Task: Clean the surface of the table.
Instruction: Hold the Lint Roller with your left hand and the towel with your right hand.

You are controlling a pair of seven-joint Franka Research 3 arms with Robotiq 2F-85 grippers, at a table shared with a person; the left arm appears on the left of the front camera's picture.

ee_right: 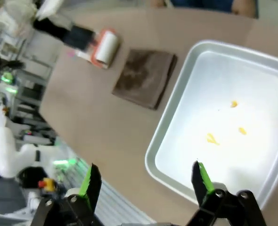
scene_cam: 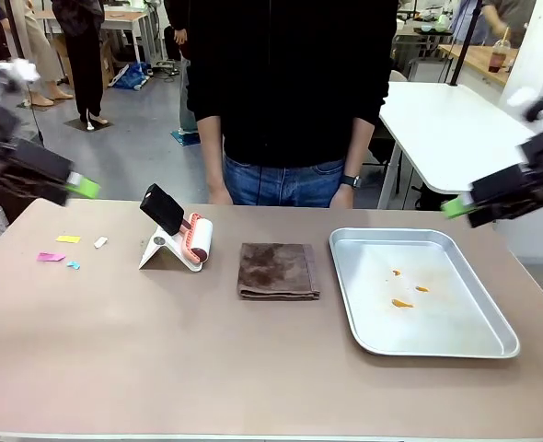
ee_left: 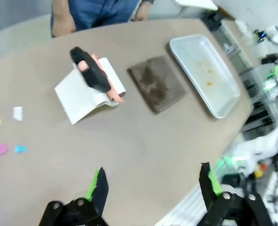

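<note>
We see a shared lab or workshop floor — beyond the right gripper point(scene_cam: 457, 208) stands a white-topped table point(scene_cam: 446, 120), and past the left gripper point(scene_cam: 81, 187) people point(scene_cam: 83, 46) stand on grey flooring point(scene_cam: 133, 138) among more worktables point(scene_cam: 115, 17).

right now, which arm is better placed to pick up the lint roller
Left. The lint roller sits on the table's left half near the paper scraps, where the open left hand hovers. The right hand hangs by the tray, beyond the cloth.
</note>
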